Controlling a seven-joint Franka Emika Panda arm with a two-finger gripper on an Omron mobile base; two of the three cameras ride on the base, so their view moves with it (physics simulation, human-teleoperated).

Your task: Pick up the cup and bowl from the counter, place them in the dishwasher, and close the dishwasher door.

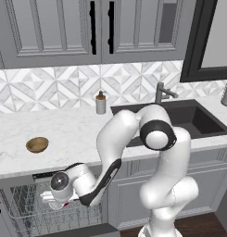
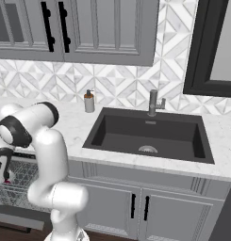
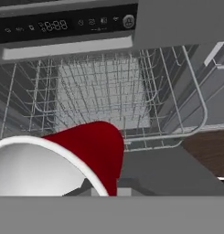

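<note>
A: Two items, one in hand: gripper [image 1: 53, 200] clamped on the cup [image 3: 93, 151], low over the rack [image 3: 104, 93]. Bowl [image 1: 37, 144] sits on the counter [image 1: 78, 134], above the rack and left.

B: Risks?

A: Cup looks tilted. Let go like that and it could tip on the wires. Control strip [image 3: 63, 25] hangs just above the rack, so a lift might knock it.

B: Room?

A: Rack's open toward the back; wire rim close on the sides.
</note>
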